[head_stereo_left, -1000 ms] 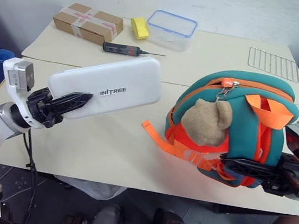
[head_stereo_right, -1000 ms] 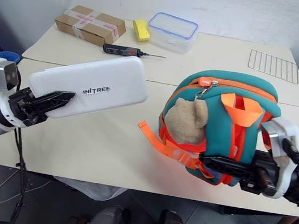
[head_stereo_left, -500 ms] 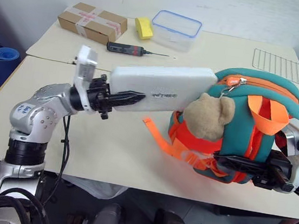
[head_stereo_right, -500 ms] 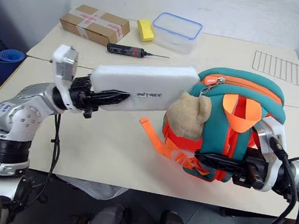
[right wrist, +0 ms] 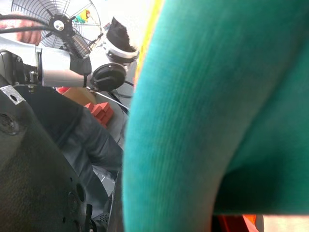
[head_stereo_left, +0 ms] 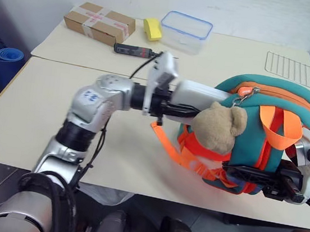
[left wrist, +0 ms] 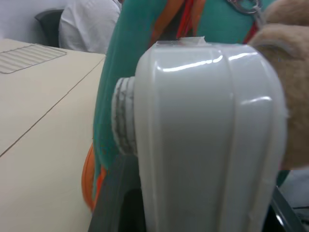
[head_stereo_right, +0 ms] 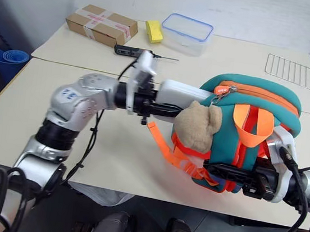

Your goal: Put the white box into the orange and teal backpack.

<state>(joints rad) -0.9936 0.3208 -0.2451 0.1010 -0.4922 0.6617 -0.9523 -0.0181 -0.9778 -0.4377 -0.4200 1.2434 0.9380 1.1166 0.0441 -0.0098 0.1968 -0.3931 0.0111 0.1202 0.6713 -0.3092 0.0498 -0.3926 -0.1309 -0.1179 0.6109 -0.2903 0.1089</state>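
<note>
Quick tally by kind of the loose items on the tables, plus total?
Boxes and containers: 3: white box, cardboard box, clear container
Bags: 1: backpack
Tools: 1: screwdriver
Sponges: 1: yellow sponge
Racks: 1: wire rack
Total: 7

The left gripper (head_stereo_left: 185, 112) has swung across toward the orange and teal backpack (head_stereo_left: 269, 107), carrying the white box (head_stereo_left: 203, 95) along. The box's far end, ahead of the jaws, now sits inside the backpack's opening.
</note>
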